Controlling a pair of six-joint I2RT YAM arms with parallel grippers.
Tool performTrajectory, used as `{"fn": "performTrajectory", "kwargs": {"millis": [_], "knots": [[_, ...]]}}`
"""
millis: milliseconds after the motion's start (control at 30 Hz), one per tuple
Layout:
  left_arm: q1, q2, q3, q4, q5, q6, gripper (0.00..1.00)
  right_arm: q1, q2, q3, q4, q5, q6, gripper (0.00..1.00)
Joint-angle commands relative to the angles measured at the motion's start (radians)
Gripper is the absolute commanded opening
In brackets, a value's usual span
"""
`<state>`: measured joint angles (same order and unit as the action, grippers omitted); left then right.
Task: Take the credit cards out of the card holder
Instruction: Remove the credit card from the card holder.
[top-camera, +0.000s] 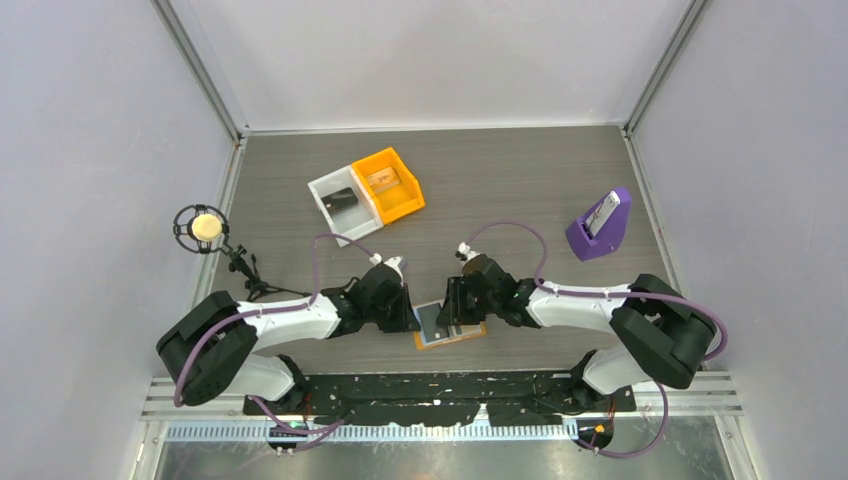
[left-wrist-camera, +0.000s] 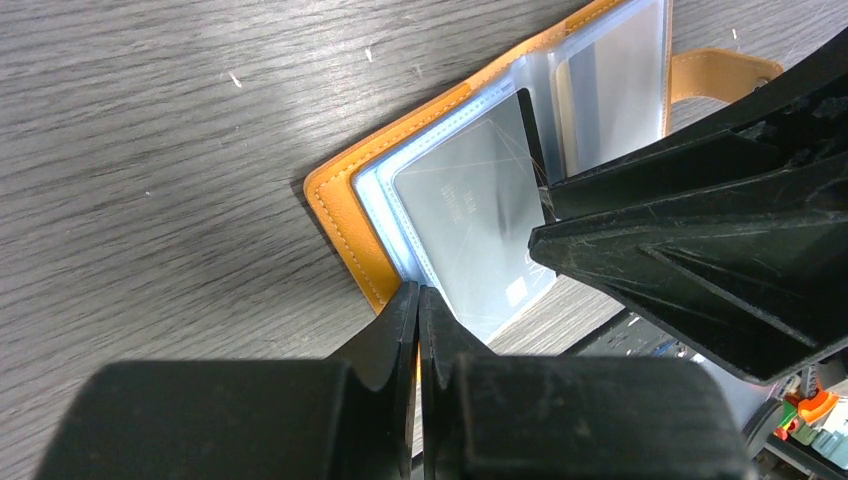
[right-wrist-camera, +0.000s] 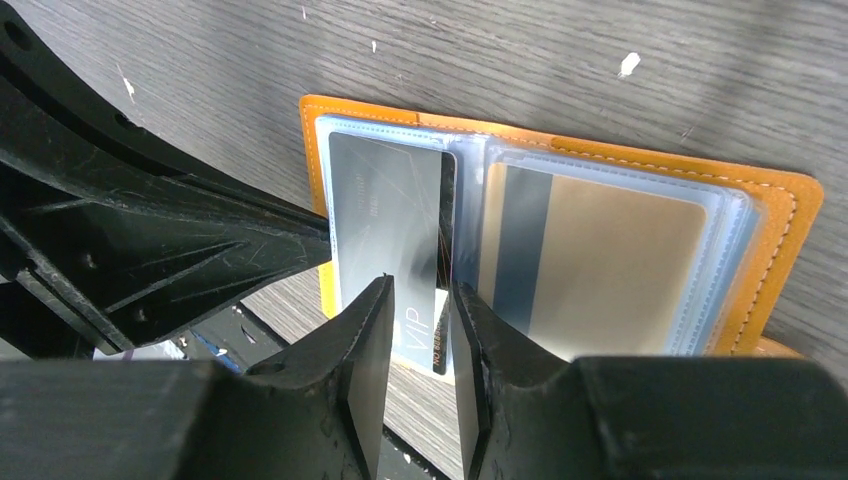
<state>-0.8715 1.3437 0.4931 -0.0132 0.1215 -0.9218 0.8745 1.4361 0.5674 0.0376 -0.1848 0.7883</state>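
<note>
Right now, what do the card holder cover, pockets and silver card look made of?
Card holder cover: orange leather or faux leather, matte; stitched edge.
Pockets: soft clear plastic, glossy; layered see-through sleeves.
Silver card: probably plastic, brushed metallic finish, fine scratches; could be metal.

A grey wood-grain table (top-camera: 520, 170) is carrying a white bin (top-camera: 320, 194) and an orange bin (top-camera: 408, 192), which are sitting side by side and touching toward the back, left of centre. A purple wedge stand (top-camera: 582, 238) is standing at the right, propping up a flat grey item (top-camera: 602, 215). A yellow-tipped microphone (top-camera: 206, 227) is perching on a tripod by the left edge.
</note>
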Motion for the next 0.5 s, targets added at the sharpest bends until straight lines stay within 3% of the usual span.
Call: {"fn": "performTrajectory", "kwargs": {"millis": [0,200,367,467], "knots": [[-0.004,0.022,-0.016,0.004,-0.023,0.001,0.03,-0.009,-0.019,-0.03,0.136,-0.03,0.008,0.33],[-0.005,0.045,-0.007,-0.002,-0.018,0.0,0.03,-0.075,-0.007,-0.143,0.38,-0.157,0.075,0.19],[-0.004,0.051,-0.01,0.0,-0.02,-0.002,0.03,-0.093,-0.019,-0.178,0.417,-0.179,0.073,0.07],[-0.005,0.059,-0.008,-0.009,-0.021,-0.001,0.03,-0.104,-0.048,-0.196,0.416,-0.182,0.069,0.05]]}}
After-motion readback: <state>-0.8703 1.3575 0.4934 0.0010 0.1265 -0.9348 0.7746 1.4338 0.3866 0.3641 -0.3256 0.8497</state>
